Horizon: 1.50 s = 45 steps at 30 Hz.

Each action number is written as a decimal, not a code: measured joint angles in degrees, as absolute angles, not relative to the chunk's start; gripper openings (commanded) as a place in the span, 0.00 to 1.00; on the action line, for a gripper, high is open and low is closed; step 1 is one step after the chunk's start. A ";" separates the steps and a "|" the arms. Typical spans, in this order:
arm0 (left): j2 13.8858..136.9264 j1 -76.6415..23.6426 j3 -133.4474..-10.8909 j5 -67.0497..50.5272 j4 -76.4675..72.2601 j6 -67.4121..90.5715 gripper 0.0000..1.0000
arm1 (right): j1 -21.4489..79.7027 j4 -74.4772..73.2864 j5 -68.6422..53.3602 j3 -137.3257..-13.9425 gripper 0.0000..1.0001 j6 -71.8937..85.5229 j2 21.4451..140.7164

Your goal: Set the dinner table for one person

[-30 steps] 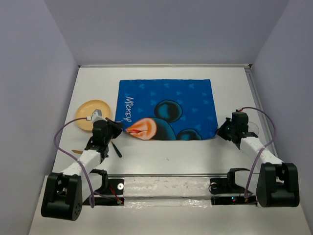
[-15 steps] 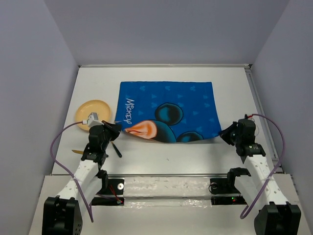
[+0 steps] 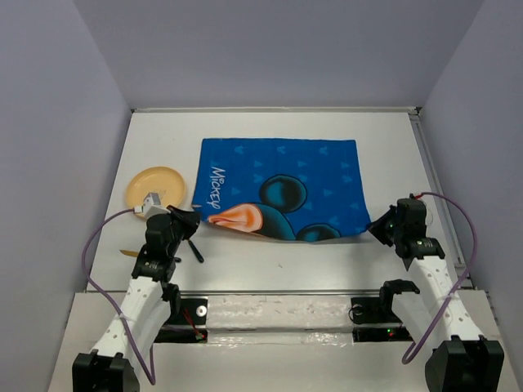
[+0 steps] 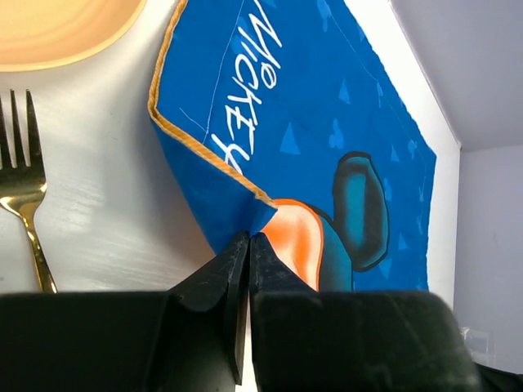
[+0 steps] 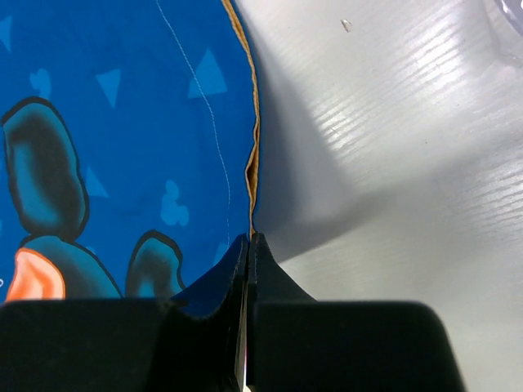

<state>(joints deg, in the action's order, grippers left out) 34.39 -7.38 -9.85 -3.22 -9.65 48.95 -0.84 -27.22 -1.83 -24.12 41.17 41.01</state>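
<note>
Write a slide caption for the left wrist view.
Left fingers pinch the blue placemat corner beside a gold fork and yellow plate.

The surface [image 3: 270, 260] is a large, flat, plain white rectangle edged with a thin metal-coloured rim, lying level. It passes under both pairs of fingers and stretches well ahead of them to the back wall. Up close it shows fine parallel ridges and a soft sheen. It is bare white just to the left of the left fingers [image 4: 222, 282] and again to the right of the right fingers [image 5: 222, 287]. Ahead of and between the two pairs, a blue placemat [image 3: 278, 184] covers its middle.
</note>
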 measured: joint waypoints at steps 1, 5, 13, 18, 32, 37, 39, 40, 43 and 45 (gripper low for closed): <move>33.50 -7.38 -9.89 -2.94 -8.93 48.97 0.21 | -0.84 -27.31 -1.56 -24.60 0.00 41.15 41.30; 32.84 -7.38 -10.00 -2.83 -7.33 48.97 0.38 | -0.84 -27.59 -0.32 -26.33 0.10 40.91 41.67; 30.81 -7.38 -11.77 -2.76 -3.31 48.07 0.96 | -0.84 -28.42 -0.01 -26.92 0.72 39.81 40.95; 30.70 -7.38 -21.04 -2.39 0.69 44.49 0.99 | -0.84 -29.39 -2.15 -30.15 0.77 38.13 39.48; 28.95 -7.38 -47.62 5.98 7.66 25.10 0.99 | 26.74 -17.96 -3.07 -41.19 0.80 40.36 58.57; 28.88 -7.77 -47.37 9.02 8.49 21.43 0.99 | 43.88 -10.81 2.52 -57.95 0.68 40.29 81.23; 28.25 -8.03 -46.44 10.57 8.01 20.82 0.99 | 47.22 -8.60 3.99 -63.79 0.57 39.57 87.79; 27.81 -8.25 -45.71 11.22 7.68 20.60 0.99 | 48.82 -8.05 4.80 -67.72 0.52 38.76 91.90; 26.70 -9.28 -43.18 13.72 6.42 20.01 0.99 | 52.25 -6.46 5.96 -77.84 0.41 35.53 101.82; 26.48 -10.07 -42.02 15.11 5.87 19.75 0.99 | 55.13 -6.20 5.80 -87.37 0.35 32.77 111.13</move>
<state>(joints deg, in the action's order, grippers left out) 26.48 -10.07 -42.02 15.11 5.87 19.75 55.13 -6.20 5.80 -87.37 32.77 111.13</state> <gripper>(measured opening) 0.989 0.441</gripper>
